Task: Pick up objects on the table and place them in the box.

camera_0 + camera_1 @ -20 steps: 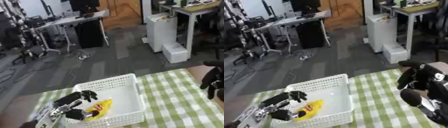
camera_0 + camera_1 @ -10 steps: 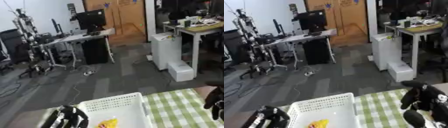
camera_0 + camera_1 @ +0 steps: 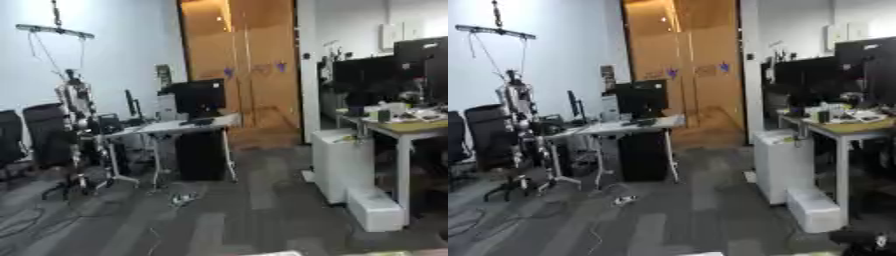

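The head camera looks out across the room, so the table, the white basket and the objects do not show. Only a pale sliver lies along the bottom edge, and I cannot tell what it is. A dark shape at the bottom right corner looks like the top of my right hand. My left hand is out of sight in both views.
Grey carpet floor fills the middle. A desk with a monitor stands at centre left, office chairs at far left. At right stand a white cabinet, a white box and another desk.
The whole picture has shifted: the camera has tilted upward. The checked table, the basket with the yellow object and my left hand have slid out past the bottom edge.
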